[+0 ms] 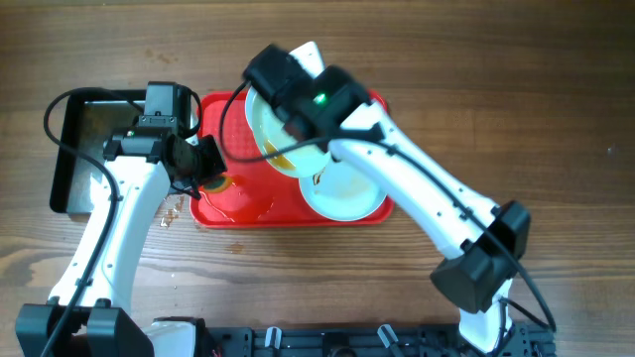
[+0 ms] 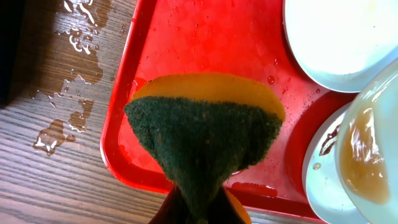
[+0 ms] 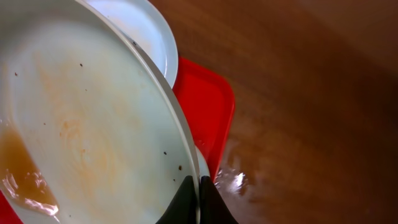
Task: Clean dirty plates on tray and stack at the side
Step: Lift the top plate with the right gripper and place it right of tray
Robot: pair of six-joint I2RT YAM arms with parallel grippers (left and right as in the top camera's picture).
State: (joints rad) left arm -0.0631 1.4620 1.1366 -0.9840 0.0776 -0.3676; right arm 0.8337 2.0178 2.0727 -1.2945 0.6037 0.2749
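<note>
Currently the scrubbing step is judged to be in hand. A soiled plate (image 3: 93,118) is clamped at its rim by the closed right pincer (image 3: 198,200) and held tilted above the red tray (image 1: 223,203), so that brown liquid (image 3: 22,171) is pooled at its low edge. A green-and-yellow scouring sponge (image 2: 205,137) is pinched in the closed left pincer (image 2: 198,210) and hung over the tray's left part, near the tilted plate but apart from it.

Two more plates are seen in the left wrist view. One, the smeared plate (image 2: 320,180), is lying flat on the tray partly under the tilted one, with a dark smear near its rim. The other, the far plate (image 2: 339,37), appears to be lying on the tray as well and looks cleaner. No plate is seen stacked beside the tray, so the task is judged to be far from done.

For the next move, the tilted plate would need to be carried over to the far plate and let go, while the sponge is kept where it is. Spilled water (image 2: 59,134) is spread on the wooden table (image 1: 496,89) by the tray's left edge, and a black pan (image 1: 84,149) is set further left.

No brand, label or writing can be read; only a small green light (image 1: 319,98) is shown on the right wrist.
</note>
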